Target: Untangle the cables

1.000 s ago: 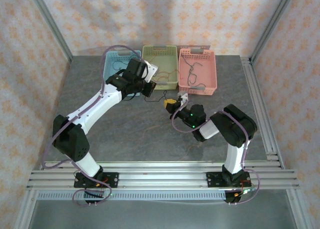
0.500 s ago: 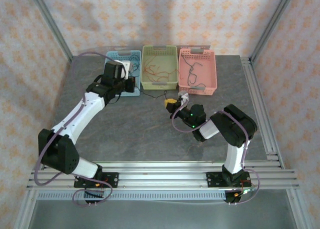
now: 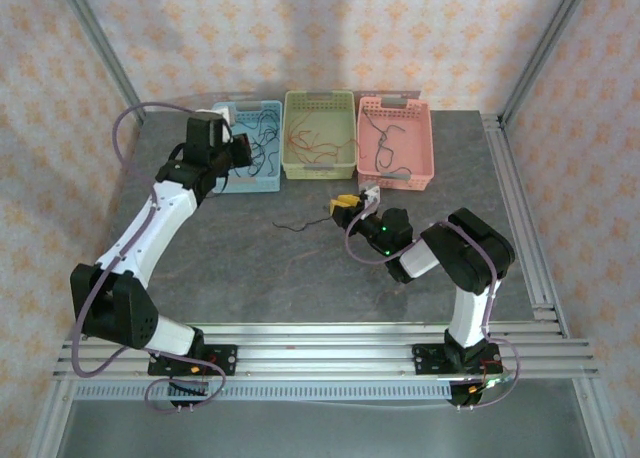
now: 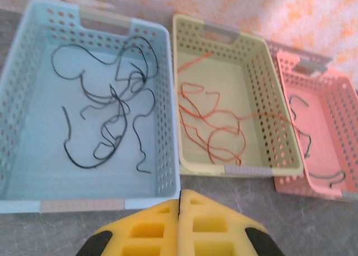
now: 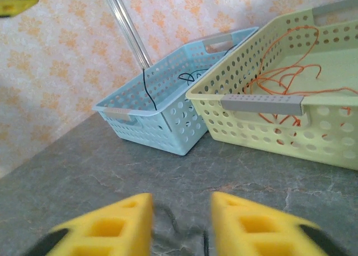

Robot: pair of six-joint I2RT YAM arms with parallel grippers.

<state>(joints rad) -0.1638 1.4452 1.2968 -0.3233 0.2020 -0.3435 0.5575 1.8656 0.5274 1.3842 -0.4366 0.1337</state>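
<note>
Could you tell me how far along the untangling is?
Done: black cables in the blue basket, red-orange cables in the green basket, dark cables in the pink basket. In hand: nothing; left gripper shut, right gripper open. Left: loose black cable on the table.

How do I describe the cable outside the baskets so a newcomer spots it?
At the table's far edge, find the yellow-green basket between the blue basket and pink basket. Just in front of it a thin dark cable lies on the grey surface, one end by the right gripper. Unlike the others, it is in no basket.
</note>
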